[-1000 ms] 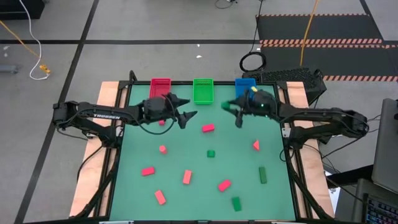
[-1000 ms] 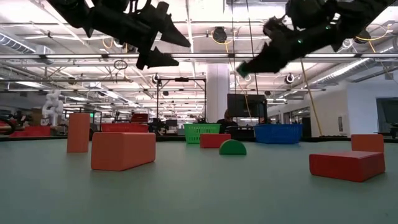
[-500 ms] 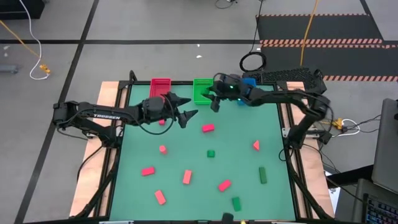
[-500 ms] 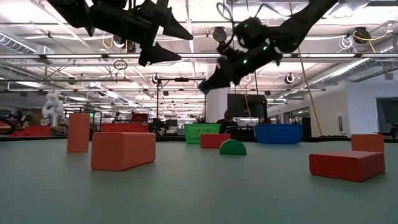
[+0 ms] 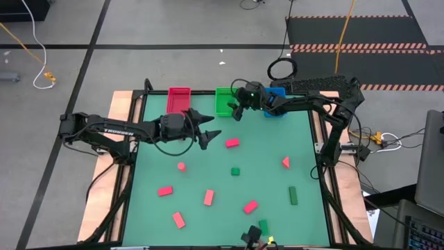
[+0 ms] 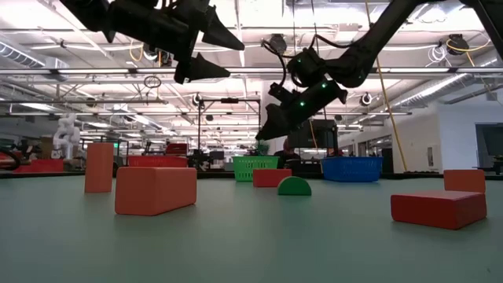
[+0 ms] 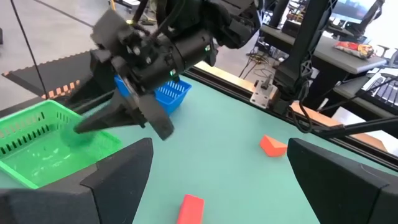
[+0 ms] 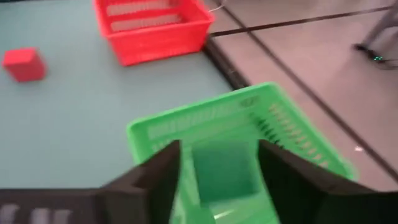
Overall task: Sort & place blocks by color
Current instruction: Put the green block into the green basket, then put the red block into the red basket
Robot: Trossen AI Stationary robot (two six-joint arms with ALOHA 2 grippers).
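Red and green blocks lie scattered on the green table: a red one, a small green cube and a green bar among them. My right gripper hangs over the green bin, fingers apart. A blurred green block shows between them above the bin. My left gripper stands open and bare in the air, just near of the red bin. My right gripper has the green block between its two fingers, which slant down over the green bin from the table's right. The block is blurred. I cannot tell whether the fingers touch it.
A blue bin stands right of the green one, partly under my right arm. More red blocks and a green one lie toward the near edge. A red wedge lies at the right.
My right gripper has swung toward the table's left and far edge, from in front of the blue bin to over the green bin, and has sunk a little. The green block went along with it.
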